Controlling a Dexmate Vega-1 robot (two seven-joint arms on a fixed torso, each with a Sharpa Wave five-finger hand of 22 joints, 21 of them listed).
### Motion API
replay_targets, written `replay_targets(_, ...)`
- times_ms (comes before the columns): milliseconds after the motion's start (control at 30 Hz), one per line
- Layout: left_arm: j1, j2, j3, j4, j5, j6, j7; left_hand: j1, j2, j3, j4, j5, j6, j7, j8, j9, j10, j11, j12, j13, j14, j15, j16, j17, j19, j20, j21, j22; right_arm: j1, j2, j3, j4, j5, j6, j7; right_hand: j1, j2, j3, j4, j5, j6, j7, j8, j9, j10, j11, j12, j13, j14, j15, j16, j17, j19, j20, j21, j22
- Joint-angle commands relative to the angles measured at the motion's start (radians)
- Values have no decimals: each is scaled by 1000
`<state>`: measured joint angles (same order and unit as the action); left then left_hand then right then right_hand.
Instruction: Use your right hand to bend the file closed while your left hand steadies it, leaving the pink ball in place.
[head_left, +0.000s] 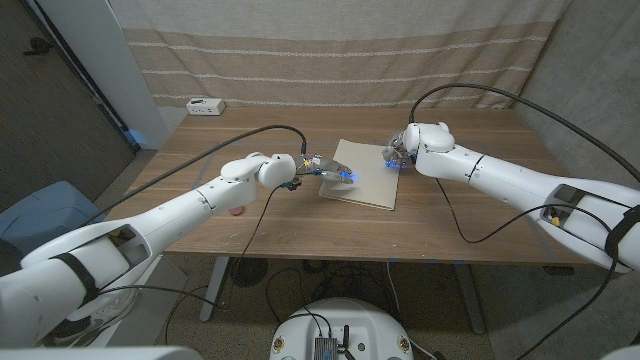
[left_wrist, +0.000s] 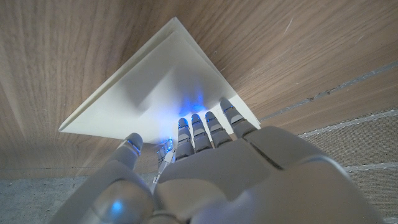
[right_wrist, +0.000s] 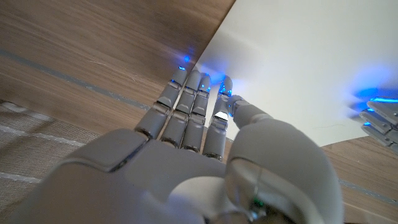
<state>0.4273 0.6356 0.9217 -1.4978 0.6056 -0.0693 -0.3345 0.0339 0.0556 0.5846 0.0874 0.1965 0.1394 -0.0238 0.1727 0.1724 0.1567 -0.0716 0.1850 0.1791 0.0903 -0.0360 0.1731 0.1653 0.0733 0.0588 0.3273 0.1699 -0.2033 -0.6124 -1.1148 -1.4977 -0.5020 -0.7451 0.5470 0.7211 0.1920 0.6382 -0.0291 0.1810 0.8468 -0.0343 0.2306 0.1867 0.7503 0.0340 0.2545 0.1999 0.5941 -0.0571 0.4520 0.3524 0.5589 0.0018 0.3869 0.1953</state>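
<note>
A cream file (head_left: 362, 176) lies flat on the wooden table (head_left: 470, 220); in the left wrist view the file (left_wrist: 155, 87) shows two layers at its corner. My left hand (head_left: 330, 175) reaches in from the left, and its fingertips (left_wrist: 199, 121) are over the file's left half with the fingers straight. My right hand (head_left: 398, 155) is at the file's far right corner. Its fingertips (right_wrist: 200, 79) touch the file's (right_wrist: 298, 62) edge, with the thumb on the sheet. Under my left forearm, a pink ball (head_left: 237, 210) peeks out on the table.
A white power strip (head_left: 206, 105) sits at the table's back left corner. A striped curtain (head_left: 330, 50) hangs behind the table. Black cables (head_left: 480, 95) arc over both arms. A blue chair (head_left: 40, 205) stands at the left.
</note>
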Motion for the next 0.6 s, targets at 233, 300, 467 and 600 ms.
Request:
replay_targets(233, 11, 2, -8, -9, 5, 20, 21, -5, 5, 1, 13, 10, -7, 2, 5, 2, -3, -7, 6, 4, -10, -13, 2, 4, 2, -10, -9, 4, -9, -5, 13, -15, -6, -4, -50, 3, -4, 4, -5, 2, -20, 1, -18, 3, -16, 2, -22, -2, -62, -28, -33, -4, -44, 3, -15, 1)
replay_targets(300, 17, 6, -12, -19, 12, 29, 34, -5, 6, 1, 14, 10, -9, 1, 4, 2, -4, -7, 6, 4, -9, -16, 2, 4, 3, -11, -10, 4, -18, -11, 23, -26, -5, -1, -68, 1, -2, 4, -3, 1, -22, 1, -20, 3, -22, -1, -25, -2, -72, -30, -38, -3, -55, 5, -19, 0)
replay_targets(467, 45, 16, -31, -50, 22, 46, 87, 0, 21, 7, 17, 13, -26, -1, 1, 2, -13, -12, 4, 4, -11, -18, 3, 3, 13, -25, -12, 4, -60, -34, 66, -70, 0, 13, -145, -2, 0, 2, -1, 0, -32, -2, -26, 4, -30, 0, -30, -1, -94, -32, -51, -4, -76, 11, -26, -2)
replay_targets(600, 64, 24, -50, -56, 14, 20, 151, 7, 29, 11, 17, 13, -36, 0, 0, 2, -24, -13, 2, 4, -12, -16, 2, 3, 20, -39, -15, 4, -102, -54, 115, -109, 10, 25, -220, -6, 1, 0, 4, -1, -39, 0, -29, 4, -31, 4, -31, -1, -86, -29, -47, -2, -72, 11, -24, -2)
